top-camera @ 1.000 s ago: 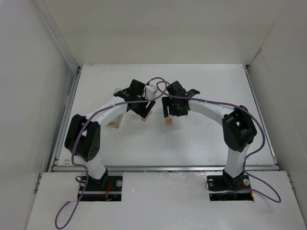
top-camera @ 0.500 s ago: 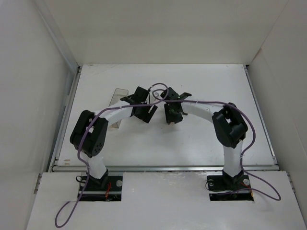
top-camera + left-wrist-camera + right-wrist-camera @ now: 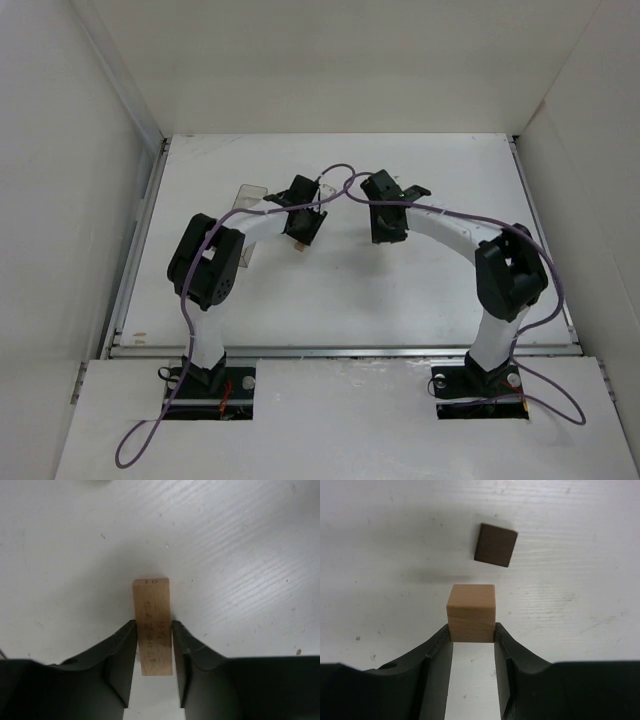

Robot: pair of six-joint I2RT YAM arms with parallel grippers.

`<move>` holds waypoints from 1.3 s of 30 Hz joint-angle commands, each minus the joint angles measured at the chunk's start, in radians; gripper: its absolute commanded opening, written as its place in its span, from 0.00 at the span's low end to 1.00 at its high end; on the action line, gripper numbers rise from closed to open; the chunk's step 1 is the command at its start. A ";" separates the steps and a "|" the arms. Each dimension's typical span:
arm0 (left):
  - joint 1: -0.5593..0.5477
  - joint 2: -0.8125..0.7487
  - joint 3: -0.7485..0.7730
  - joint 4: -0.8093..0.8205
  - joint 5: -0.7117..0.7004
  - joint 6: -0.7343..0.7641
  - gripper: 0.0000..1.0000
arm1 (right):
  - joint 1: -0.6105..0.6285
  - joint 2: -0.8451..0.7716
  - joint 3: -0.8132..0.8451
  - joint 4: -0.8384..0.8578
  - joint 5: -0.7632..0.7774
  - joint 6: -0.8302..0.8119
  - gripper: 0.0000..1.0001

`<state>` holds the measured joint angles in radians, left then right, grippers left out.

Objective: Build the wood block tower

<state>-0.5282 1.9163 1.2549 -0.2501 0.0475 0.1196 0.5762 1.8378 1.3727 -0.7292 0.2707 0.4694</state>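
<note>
Both arms reach in over the white table (image 3: 450,290), a matte top with fine scuffs and specks, closed in by plain white walls (image 3: 330,60). A clear plastic box (image 3: 247,192) sits just behind the left arm's forearm and is partly covered by it. A purple cable (image 3: 338,172) loops between the two wrists.

The left gripper (image 3: 153,626) has its black fingers pressed against the long sides of a thin pale tan oblong block (image 3: 152,605) of wood. The block has faint printing along its face, and about half its length sticks out past the fingertips over the table. The right gripper (image 3: 472,632) is closed down narrow on a short tan block (image 3: 471,605), nearly cube-shaped, smooth and square-edged, with a soft grain. Just beyond it, apart and turned a little askew, a dark brown cube (image 3: 495,545) lies on the table.

From above, the grippers' black bodies cover most of this. Only a sliver of tan shows under the left one, and neither the short tan block nor the dark brown cube shows from up there. The wrist cameras give the blocks plainly, but neither takes in the box or the other arm. Whether either held block touches the table I cannot tell.
</note>
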 commanded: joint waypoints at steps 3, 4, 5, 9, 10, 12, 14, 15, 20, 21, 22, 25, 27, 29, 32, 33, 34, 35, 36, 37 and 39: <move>0.007 0.056 0.043 -0.032 0.017 0.078 0.17 | 0.002 -0.112 -0.017 0.016 0.048 -0.061 0.00; 0.007 0.056 0.043 -0.032 0.017 0.097 0.12 | -0.007 -0.121 -0.026 0.016 0.058 -0.061 0.00; 0.007 0.056 0.043 -0.032 0.017 0.116 0.09 | -0.007 -0.132 -0.040 0.007 0.058 -0.061 0.00; -0.015 0.056 0.063 -0.060 0.051 0.270 0.00 | -0.044 -0.218 -0.087 0.007 0.058 -0.061 0.00; -0.026 0.056 0.076 -0.070 0.102 0.316 0.00 | -0.044 -0.235 -0.098 0.007 0.049 -0.061 0.00; -0.047 0.056 0.087 -0.107 0.144 0.461 0.00 | -0.074 -0.261 -0.113 0.016 0.038 -0.061 0.00; -0.085 0.056 0.097 -0.117 0.155 0.552 0.00 | -0.090 -0.281 -0.124 0.025 0.027 -0.072 0.00; -0.098 0.067 0.107 -0.127 0.155 0.630 0.00 | -0.101 -0.293 -0.124 0.025 0.027 -0.072 0.00; -0.144 0.098 0.140 -0.153 0.170 0.745 0.01 | -0.110 -0.311 -0.133 0.025 -0.011 -0.081 0.00; -0.153 0.098 0.140 -0.153 0.195 0.761 0.03 | -0.110 -0.311 -0.133 0.036 -0.021 -0.081 0.00; -0.153 0.108 0.140 -0.162 0.218 0.799 0.03 | -0.110 -0.321 -0.144 0.036 -0.021 -0.090 0.00; -0.164 0.109 0.140 -0.163 0.229 0.821 0.06 | -0.110 -0.321 -0.153 0.057 -0.033 -0.091 0.00; -0.174 0.127 0.130 -0.153 0.229 0.807 0.09 | -0.110 -0.321 -0.153 0.057 -0.044 -0.091 0.00; -0.174 0.127 0.130 -0.144 0.219 0.798 0.12 | -0.110 -0.330 -0.153 0.057 -0.044 -0.091 0.00; -0.174 0.127 0.130 -0.120 0.209 0.776 0.18 | -0.110 -0.330 -0.153 0.057 -0.044 -0.091 0.00; -0.174 0.127 0.130 -0.109 0.197 0.776 0.20 | -0.110 -0.330 -0.153 0.057 -0.044 -0.091 0.00; -0.174 0.127 0.130 -0.109 0.184 0.776 0.22 | -0.110 -0.330 -0.153 0.057 -0.044 -0.091 0.00; -0.174 0.127 0.130 -0.109 0.184 0.766 0.27 | -0.110 -0.330 -0.153 0.057 -0.044 -0.091 0.00; -0.174 0.127 0.144 -0.109 0.172 0.753 0.29 | -0.110 -0.330 -0.153 0.057 -0.044 -0.091 0.00; -0.174 0.127 0.158 -0.109 0.172 0.753 0.31 | -0.110 -0.330 -0.153 0.057 -0.044 -0.091 0.00; -0.174 0.127 0.176 -0.109 0.144 0.727 0.36 | -0.110 -0.330 -0.153 0.057 -0.034 -0.091 0.00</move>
<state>-0.6777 2.0113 1.4033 -0.3332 0.2123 0.8467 0.4641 1.5459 1.2137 -0.7250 0.2386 0.3954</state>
